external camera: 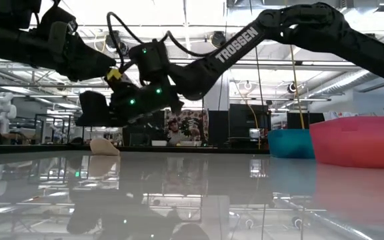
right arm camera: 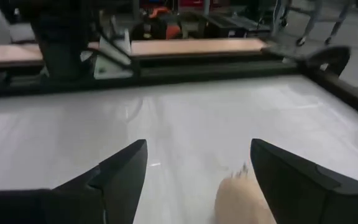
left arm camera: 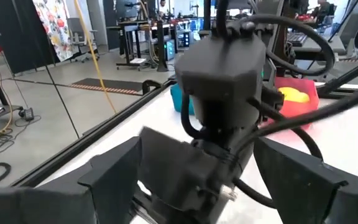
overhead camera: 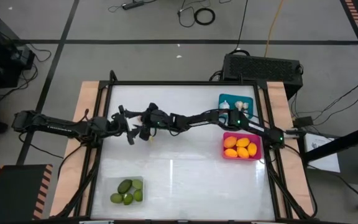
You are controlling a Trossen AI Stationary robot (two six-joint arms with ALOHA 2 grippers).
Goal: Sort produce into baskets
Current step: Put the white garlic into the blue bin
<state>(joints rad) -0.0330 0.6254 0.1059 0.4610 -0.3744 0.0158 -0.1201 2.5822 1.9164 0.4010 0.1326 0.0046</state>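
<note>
A whitish-beige garlic bulb [external camera: 104, 147] lies on the white table, left of centre. My right gripper [right arm camera: 197, 168] hangs open just above it; the bulb [right arm camera: 241, 200] shows low between the fingers, nearer one of them, untouched. My left gripper [overhead camera: 128, 126] is open and empty, close beside the right gripper [overhead camera: 146, 121], whose body fills the left wrist view [left arm camera: 222, 93]. The teal basket [overhead camera: 224, 99] holds garlic bulbs, the magenta basket [overhead camera: 226, 138] holds orange-yellow fruits, and the clear basket [overhead camera: 112, 184] holds green limes.
The two arms meet left of the table's centre, with the right arm stretched across from the right side. The teal and magenta baskets stand at the right edge and the clear basket at the near left. Bare white table lies in the middle and near right.
</note>
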